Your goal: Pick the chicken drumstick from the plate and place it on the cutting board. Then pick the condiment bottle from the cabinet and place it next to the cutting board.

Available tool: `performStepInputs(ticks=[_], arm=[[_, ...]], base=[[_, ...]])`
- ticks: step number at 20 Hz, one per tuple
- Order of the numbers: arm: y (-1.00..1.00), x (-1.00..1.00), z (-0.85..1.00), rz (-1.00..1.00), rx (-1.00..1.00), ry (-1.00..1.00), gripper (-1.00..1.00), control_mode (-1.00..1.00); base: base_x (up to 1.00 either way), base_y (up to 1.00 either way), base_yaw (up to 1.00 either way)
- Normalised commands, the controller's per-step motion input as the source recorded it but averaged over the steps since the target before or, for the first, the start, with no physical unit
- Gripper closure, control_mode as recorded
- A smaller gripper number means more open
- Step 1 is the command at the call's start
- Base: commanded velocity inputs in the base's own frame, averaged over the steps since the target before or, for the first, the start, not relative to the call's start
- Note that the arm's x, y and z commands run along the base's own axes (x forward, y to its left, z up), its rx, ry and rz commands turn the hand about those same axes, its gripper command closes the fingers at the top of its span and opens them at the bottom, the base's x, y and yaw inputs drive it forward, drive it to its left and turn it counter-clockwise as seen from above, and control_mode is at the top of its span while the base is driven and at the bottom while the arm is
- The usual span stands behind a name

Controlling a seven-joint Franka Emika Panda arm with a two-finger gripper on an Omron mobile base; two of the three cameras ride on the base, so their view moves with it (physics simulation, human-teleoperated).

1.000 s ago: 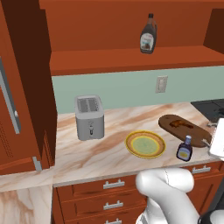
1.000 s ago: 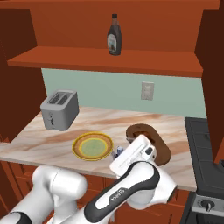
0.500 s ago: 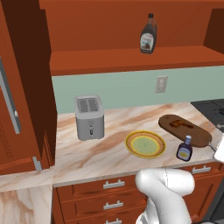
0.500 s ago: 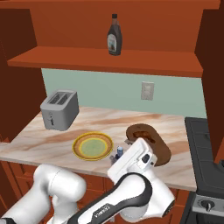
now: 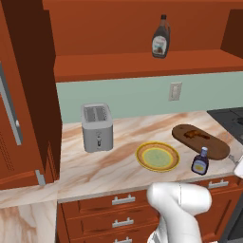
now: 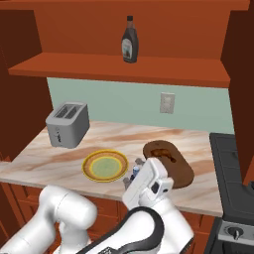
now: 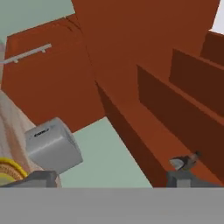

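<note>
The chicken drumstick lies on the dark cutting board, also in the right base view as drumstick on board. The yellow plate holds nothing. On the counter in front of the board stands the dark blue condiment bottle, mostly hidden behind my hand in the right base view. My gripper is open with nothing between its fingertips, just on the near side of the bottle. The cabinet shelf runs above.
A taller brown bottle stands on the cabinet shelf. A silver toaster sits at the counter's left. A stove borders the counter on the right, and drawers run below.
My open hand has drawn back and down from the blue bottle, which stays standing on the counter by the board. Nothing else has moved.
</note>
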Motion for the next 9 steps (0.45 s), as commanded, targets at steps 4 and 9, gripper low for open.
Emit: performStepInputs(ticks=[4,9], arm=[[0.02,-0.26,0.08,-0.04,-0.33,-0.37,-1.00,-1.00],[0.05,-0.13,0.04,-0.01,-0.37,-0.43,-1.00,-1.00]], base=[[0.00,0.00,0.00],[0.00,0.00,0.00]])
